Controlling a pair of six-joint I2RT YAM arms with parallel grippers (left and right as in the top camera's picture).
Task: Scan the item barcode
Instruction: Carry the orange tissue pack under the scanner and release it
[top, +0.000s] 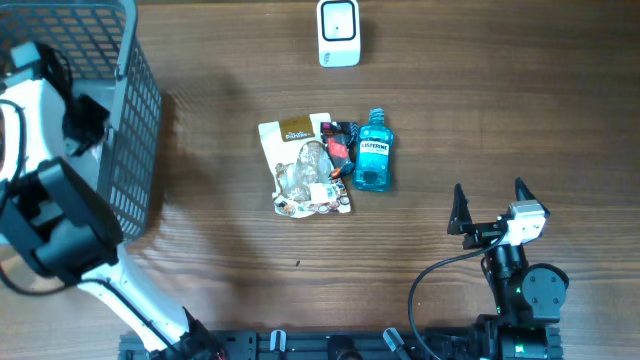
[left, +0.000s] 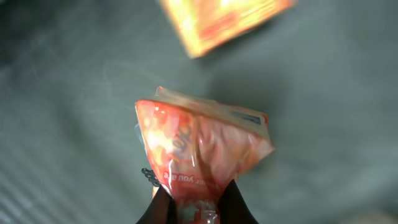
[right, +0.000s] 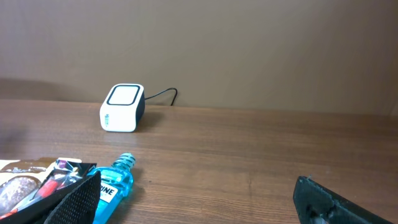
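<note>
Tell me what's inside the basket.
The left gripper pinches an orange snack bag inside the basket; a blurred orange package lies beyond. From overhead the arm covers both.

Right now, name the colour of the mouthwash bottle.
The plastic mouthwash bottle is translucent blue, clearest in the overhead view.

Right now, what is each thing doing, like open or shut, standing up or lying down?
left gripper: shut on the orange bag
right gripper: open, empty
mouthwash bottle: lying flat, cap on
scanner: standing upright
snack packets: lying flat, piled together
</note>
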